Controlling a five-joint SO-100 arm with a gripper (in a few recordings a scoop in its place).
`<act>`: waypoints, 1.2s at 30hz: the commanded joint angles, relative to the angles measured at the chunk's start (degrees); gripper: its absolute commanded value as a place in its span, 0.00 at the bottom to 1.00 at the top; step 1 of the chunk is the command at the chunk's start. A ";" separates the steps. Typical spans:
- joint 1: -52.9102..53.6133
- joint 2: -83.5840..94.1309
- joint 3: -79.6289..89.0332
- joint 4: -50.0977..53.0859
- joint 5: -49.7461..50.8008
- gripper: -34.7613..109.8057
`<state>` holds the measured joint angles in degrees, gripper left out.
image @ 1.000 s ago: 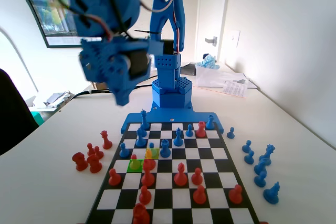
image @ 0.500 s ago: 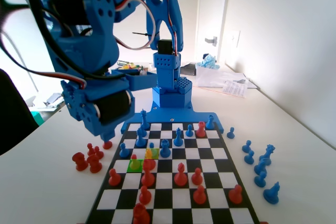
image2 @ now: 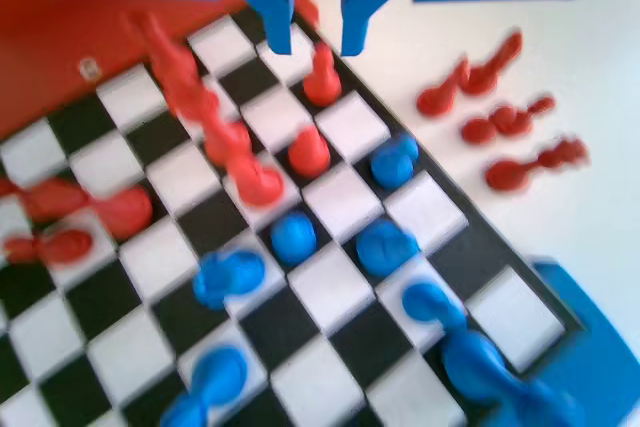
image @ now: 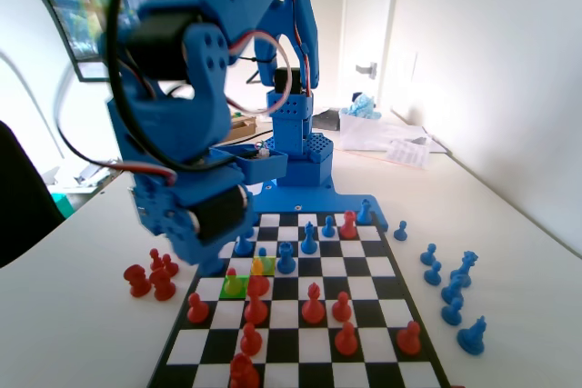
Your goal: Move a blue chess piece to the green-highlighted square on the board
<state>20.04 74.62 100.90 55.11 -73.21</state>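
While the blue arm hangs over the left side of the board (image: 364, 265) in the fixed view, its gripper (image2: 315, 42) sits above the pieces with nothing between the jaws; in the wrist view the two jaws hang parted by a narrow gap, wide enough for a pawn's head, and hold nothing. The wrist view is motion-blurred, so fine detail is uncertain. The green-highlighted square (image: 234, 285) lies near the board's left edge in the fixed view, beside a red pawn (image: 257, 283), and holds another. Diagonally up from it is a yellow-tinted square (image: 262, 266) carrying the blue chess piece (image: 262, 253), a short round-headed pawn; my reading is that yellow marks the start and green the goal. Taller blue pieces (image: 286, 259) crowd close on its right, and more red pawns stand just below, which likely explains the high, top-down approach. Captured red pieces (image: 153, 277) lie off the board on the table (image: 82, 315) to the left. The pickup is not yet made; the jaws hang apart from the pawn. Risk: clipping the neighbouring red pawn on descent.
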 commanded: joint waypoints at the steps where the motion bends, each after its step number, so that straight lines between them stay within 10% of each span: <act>1: 0.79 2.11 0.97 -1.41 -0.35 0.32; 36: -2.02 -3.25 3.78 -6.50 0.18 0.31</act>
<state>17.67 69.61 104.77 48.78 -73.21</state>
